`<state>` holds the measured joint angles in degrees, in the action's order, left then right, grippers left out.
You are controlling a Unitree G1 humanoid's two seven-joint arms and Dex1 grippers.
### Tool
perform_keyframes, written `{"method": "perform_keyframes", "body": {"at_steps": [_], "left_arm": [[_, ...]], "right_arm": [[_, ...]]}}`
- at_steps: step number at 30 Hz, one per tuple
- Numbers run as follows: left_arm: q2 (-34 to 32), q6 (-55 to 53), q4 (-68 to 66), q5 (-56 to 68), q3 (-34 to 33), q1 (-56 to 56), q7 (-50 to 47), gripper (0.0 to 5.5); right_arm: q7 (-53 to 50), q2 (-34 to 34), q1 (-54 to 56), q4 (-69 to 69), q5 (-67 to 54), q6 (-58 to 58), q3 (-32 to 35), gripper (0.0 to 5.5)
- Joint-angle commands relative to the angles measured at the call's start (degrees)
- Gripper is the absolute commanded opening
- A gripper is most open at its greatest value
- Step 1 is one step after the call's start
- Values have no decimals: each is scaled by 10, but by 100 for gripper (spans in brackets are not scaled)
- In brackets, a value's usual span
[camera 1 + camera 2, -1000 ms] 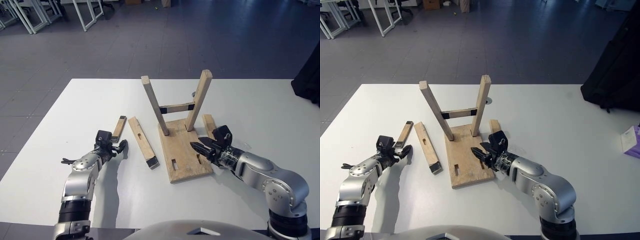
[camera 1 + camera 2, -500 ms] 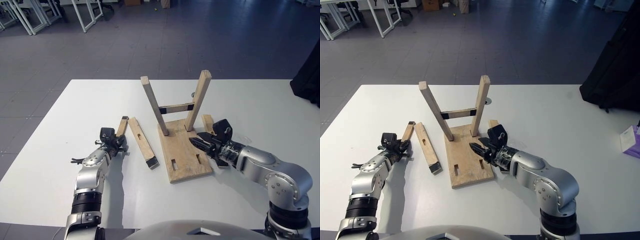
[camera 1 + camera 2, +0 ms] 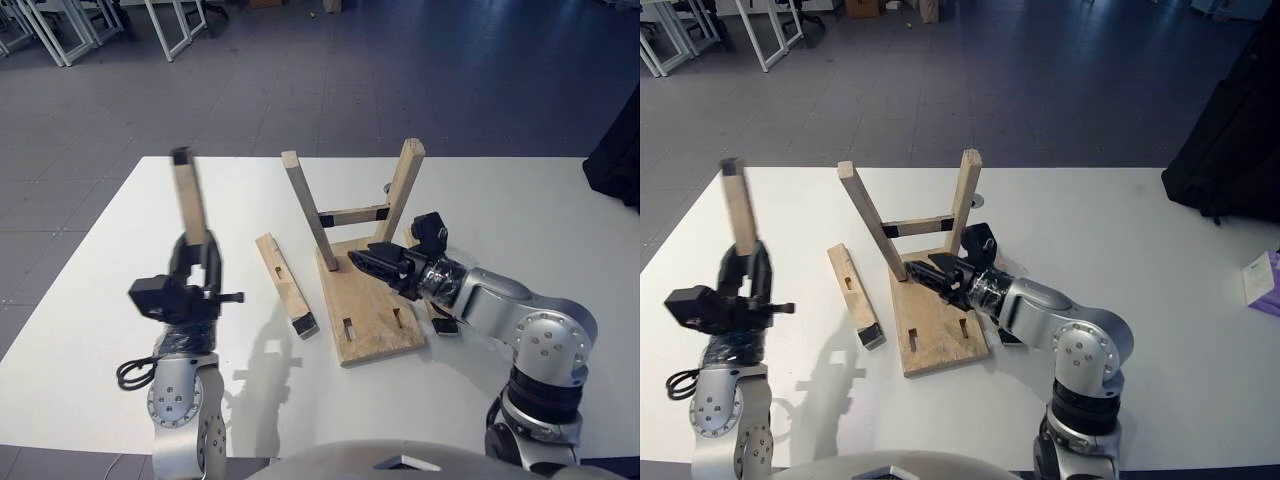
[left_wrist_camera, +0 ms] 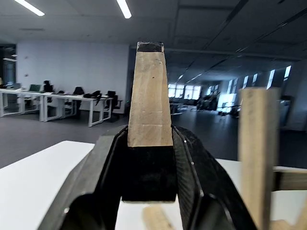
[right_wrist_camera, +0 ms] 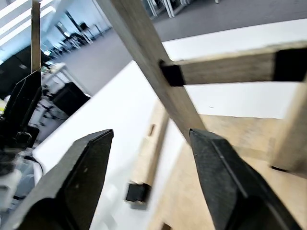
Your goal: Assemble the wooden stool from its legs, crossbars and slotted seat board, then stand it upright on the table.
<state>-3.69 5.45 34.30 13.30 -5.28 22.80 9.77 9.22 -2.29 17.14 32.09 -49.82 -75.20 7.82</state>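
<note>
While my left claw (image 3: 197, 268) is clamped on the lower end of a black-tipped wooden bar (image 3: 186, 195), holding it upright above the table (image 3: 90, 290), my right claw (image 3: 368, 260) hangs with its fingers (image 5: 81, 182) spread apart, well above the slotted seat board (image 3: 372, 318). Just ahead of its tips stands the leaning leg (image 3: 308, 212), joined by a crossbar (image 3: 352, 215) to a second leg (image 3: 400, 195) close beside my right wrist. Between my two claws a loose leg (image 3: 285, 283) lies flat on the table. Under my right forearm lies another wooden piece (image 3: 443, 326), its black end showing.
</note>
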Motion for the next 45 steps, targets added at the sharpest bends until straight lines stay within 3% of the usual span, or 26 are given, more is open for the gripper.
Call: {"method": "perform_keyframes", "body": {"at_steps": [1, 8, 22, 31, 45], "left_arm": [[-36, -23, 24, 15, 64, 6, 61, 133], [-60, -17, -9, 15, 115, -13, 111, 133], [-66, 14, -33, 8, 115, -27, 105, 133], [-74, -12, -16, 8, 136, -23, 109, 133], [-81, -4, -21, 7, 138, -15, 113, 133]], "right_arm": [[-33, 63, 71, -32, -76, -5, 41, 321], [-78, 84, 135, -78, -204, 3, 49, 321], [-62, 21, 125, -139, -167, 74, -3, 321], [-60, 39, 168, -181, -160, 121, -21, 321], [-93, 43, 165, -199, -210, 117, -13, 68]]}}
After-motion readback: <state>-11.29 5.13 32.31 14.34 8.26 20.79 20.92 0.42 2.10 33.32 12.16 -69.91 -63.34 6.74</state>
